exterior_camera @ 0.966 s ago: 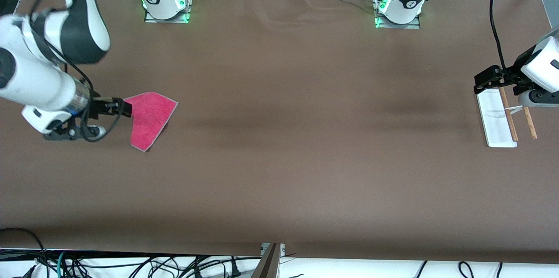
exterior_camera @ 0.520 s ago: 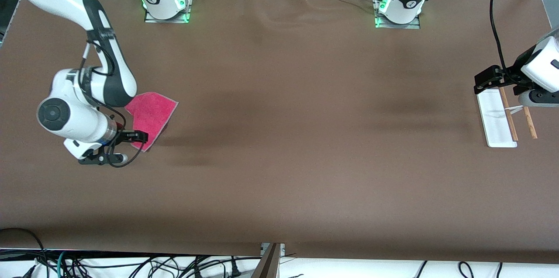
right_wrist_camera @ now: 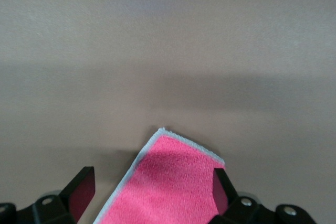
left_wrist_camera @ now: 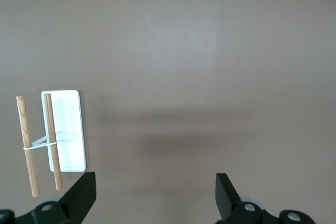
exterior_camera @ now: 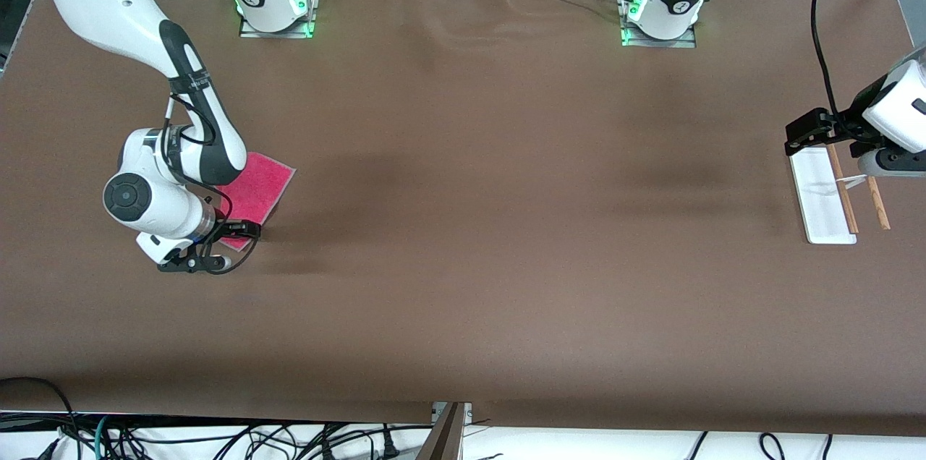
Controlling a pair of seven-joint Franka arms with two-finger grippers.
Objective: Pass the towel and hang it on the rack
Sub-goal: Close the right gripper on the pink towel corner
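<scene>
The towel (exterior_camera: 264, 181) is a bright pink cloth with a pale stitched edge, lying flat on the table at the right arm's end. My right gripper (exterior_camera: 242, 230) is over the towel's corner nearest the front camera. It is open, and in the right wrist view the towel (right_wrist_camera: 168, 182) lies between the right gripper's (right_wrist_camera: 152, 186) spread fingers. The rack (exterior_camera: 821, 196) has a white base and two wooden rods (exterior_camera: 845, 192) and stands at the left arm's end. My left gripper (exterior_camera: 804, 136) waits open over the rack's farther end. The left wrist view shows the left gripper (left_wrist_camera: 156, 192) with nothing in it and the rack (left_wrist_camera: 68, 129) off to one side.
The brown table surface (exterior_camera: 506, 228) stretches bare between the towel and the rack. The two arm bases (exterior_camera: 275, 4) stand along the table's edge farthest from the front camera. A black cable (exterior_camera: 821, 33) hangs down to the left wrist.
The right arm has swung round, carrying its gripper from the towel's edge to the corner nearest the front camera. The towel and the left arm have not moved.
</scene>
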